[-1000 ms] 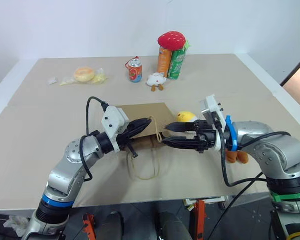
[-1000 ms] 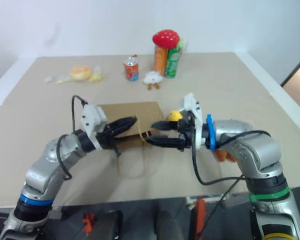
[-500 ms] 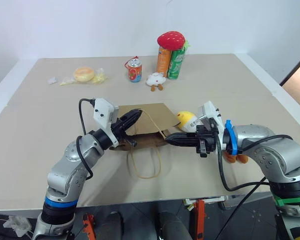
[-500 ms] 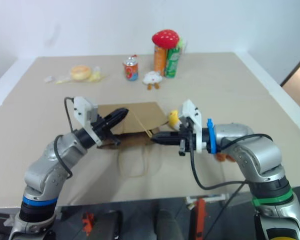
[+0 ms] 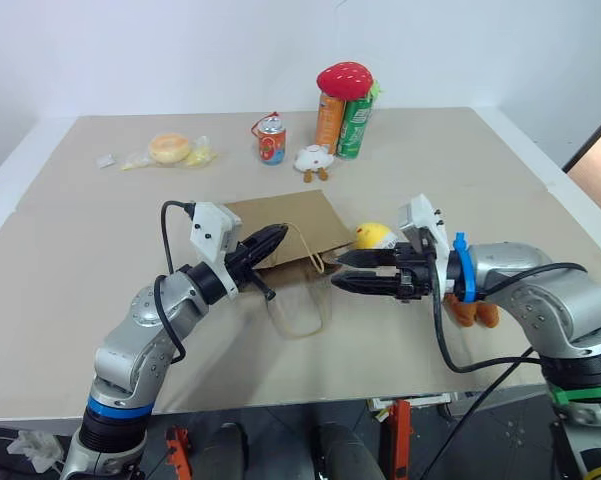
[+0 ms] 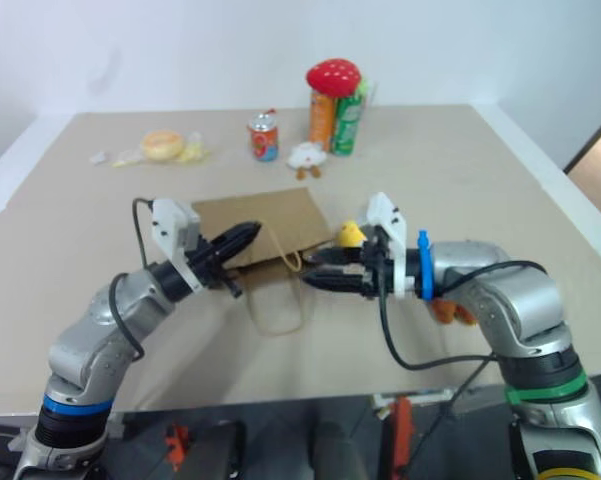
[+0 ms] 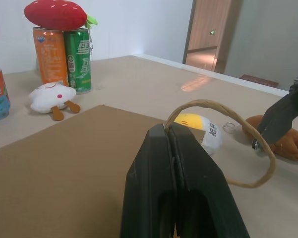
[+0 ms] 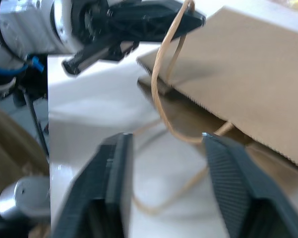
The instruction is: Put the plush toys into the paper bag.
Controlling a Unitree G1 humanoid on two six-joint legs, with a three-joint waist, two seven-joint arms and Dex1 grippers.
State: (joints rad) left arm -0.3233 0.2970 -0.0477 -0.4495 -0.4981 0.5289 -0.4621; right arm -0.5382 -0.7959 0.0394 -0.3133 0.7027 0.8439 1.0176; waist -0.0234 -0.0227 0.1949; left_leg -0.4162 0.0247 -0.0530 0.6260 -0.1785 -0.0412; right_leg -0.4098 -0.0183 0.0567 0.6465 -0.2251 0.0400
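Beige matte bench (image 5: 100, 260) under white walls; my left end effector (image 5: 270, 240) pinched a twisted cord handle (image 7: 223, 106) of the flat kraft paper bag (image 5: 280, 225), right end effector (image 5: 342, 270) parted beside it, plush egg (image 5: 373, 235) behind.

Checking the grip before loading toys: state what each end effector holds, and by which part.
Left end effector is shut on one tan twisted-cord handle of the flat brown paper bag. Right end effector is open, holding nothing.
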